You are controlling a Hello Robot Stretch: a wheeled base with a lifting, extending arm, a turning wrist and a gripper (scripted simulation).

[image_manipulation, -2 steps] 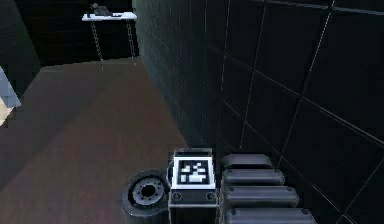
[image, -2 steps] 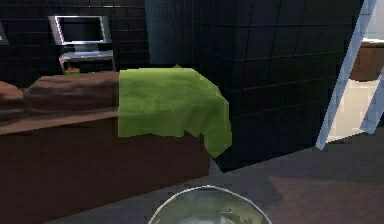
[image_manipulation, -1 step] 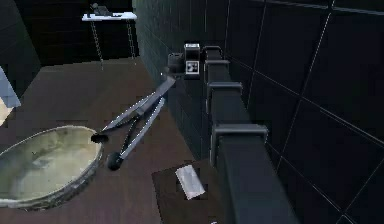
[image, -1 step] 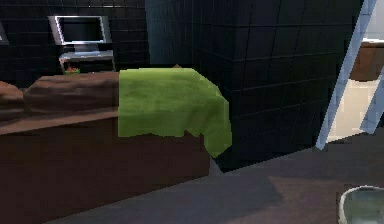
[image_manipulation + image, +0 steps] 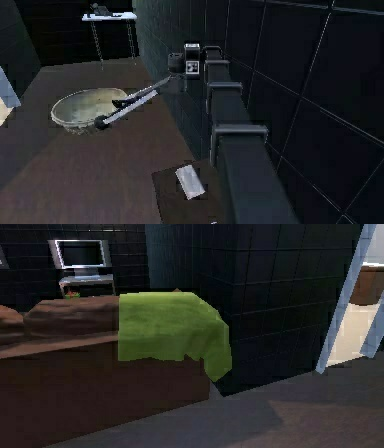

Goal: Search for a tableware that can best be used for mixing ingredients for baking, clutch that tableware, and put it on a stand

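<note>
A wide, pale, shallow bowl (image 5: 82,107) hangs at the far end of my gripper (image 5: 108,120), above dark brown floor in the arm side view's left half. The gripper holds the bowl by its near rim. My arm (image 5: 232,128) runs up from the bottom edge along a dark tiled wall, with the two white marked squares (image 5: 191,62) at its end. A white stand (image 5: 110,17) with a dark thing on top is at the far end of the floor, near the top edge.
A brown sofa (image 5: 70,324) with a green blanket (image 5: 170,324) fills the forward view's left. A television (image 5: 80,254) on a stand is behind it. A dark tiled wall (image 5: 270,294) stands ahead, with a lit doorway (image 5: 362,324) at right. A grey flat thing (image 5: 188,180) lies on a dark low surface.
</note>
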